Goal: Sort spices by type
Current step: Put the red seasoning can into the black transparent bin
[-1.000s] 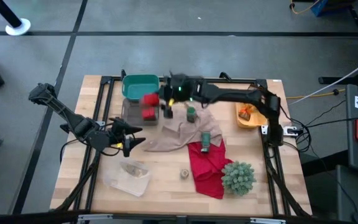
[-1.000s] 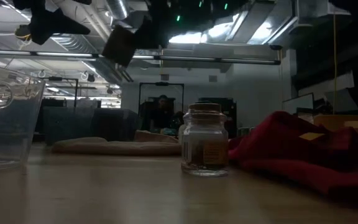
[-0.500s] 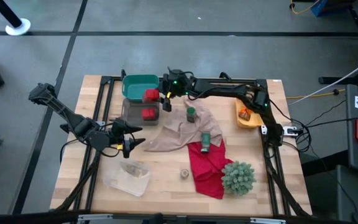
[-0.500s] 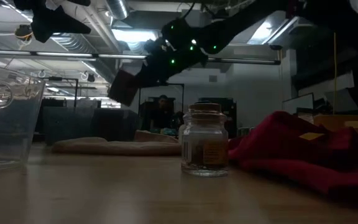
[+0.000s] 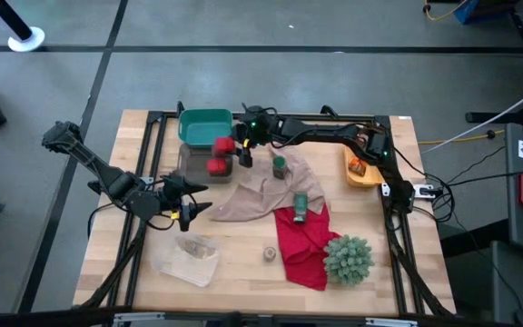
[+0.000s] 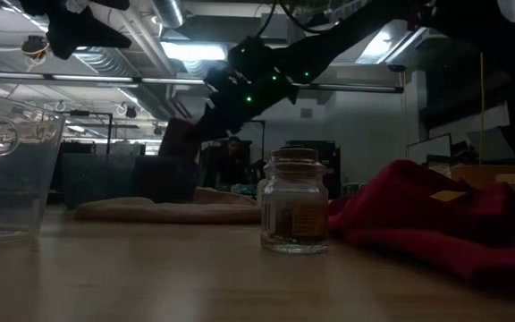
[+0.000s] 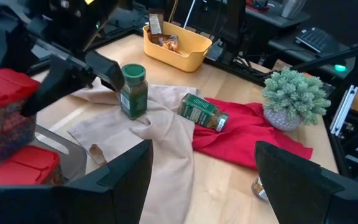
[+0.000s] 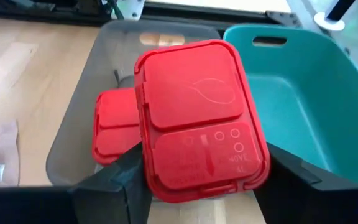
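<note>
**Red tin held over grey bin**

Right gripper (image 5: 236, 147) grips a red boxy plastic-lidded tin (image 8: 201, 118) above the translucent grey bin (image 8: 79, 134), where 1 matching red tin (image 8: 114, 124) lies, beside a teal tub (image 5: 205, 123). Left gripper (image 5: 189, 202) waits near the left edge, fingers spread. 2 dark-green jars (image 7: 133, 90) rest on cloth.

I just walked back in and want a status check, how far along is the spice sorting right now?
Partly done. One red tin already lies in the grey bin. The right gripper holds a second red tin above that bin. Left: an upright green jar on the tan cloth, a tipped green jar, and a small pot. The left gripper waits at the table's left side.
</note>
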{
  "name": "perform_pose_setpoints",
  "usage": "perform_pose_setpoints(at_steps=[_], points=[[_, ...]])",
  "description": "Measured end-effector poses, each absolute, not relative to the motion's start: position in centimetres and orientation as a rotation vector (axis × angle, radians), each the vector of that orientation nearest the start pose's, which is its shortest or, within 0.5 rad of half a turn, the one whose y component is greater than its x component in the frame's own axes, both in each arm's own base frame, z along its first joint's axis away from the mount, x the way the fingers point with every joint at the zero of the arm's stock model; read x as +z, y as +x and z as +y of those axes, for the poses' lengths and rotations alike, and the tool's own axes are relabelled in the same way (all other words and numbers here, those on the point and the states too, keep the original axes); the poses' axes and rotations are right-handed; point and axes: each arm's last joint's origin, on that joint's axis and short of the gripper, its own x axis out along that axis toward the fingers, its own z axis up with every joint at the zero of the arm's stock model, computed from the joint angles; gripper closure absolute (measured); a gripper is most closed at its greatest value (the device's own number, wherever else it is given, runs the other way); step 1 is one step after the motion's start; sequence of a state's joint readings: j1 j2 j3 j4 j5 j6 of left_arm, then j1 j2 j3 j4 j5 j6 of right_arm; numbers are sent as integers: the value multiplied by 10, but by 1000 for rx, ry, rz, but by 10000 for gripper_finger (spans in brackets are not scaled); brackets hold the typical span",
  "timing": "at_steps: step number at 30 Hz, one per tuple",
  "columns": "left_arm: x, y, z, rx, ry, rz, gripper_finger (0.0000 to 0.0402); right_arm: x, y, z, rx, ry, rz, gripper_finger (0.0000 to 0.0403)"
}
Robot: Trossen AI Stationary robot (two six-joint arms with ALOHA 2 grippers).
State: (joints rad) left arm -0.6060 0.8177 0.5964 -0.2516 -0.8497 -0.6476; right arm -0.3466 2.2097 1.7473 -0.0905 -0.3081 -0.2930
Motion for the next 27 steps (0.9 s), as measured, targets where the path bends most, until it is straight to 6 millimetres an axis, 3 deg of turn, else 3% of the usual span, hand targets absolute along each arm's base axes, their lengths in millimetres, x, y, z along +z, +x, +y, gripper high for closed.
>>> perform_pose_setpoints(at_steps=[7, 14, 21, 27], points=[[261, 151, -78, 332, -270, 268, 137, 208, 477, -163, 33, -104, 544, 168], [261, 151, -78, 332, -269, 269, 137, 187, 480, -165, 40, -88, 588, 188], [261, 151, -78, 332, -262, 271, 137, 179, 482, -166, 16, -96, 598, 146], [261, 151, -78, 327, -235, 275, 137, 177, 482, -166, 15, -95, 601, 136]])
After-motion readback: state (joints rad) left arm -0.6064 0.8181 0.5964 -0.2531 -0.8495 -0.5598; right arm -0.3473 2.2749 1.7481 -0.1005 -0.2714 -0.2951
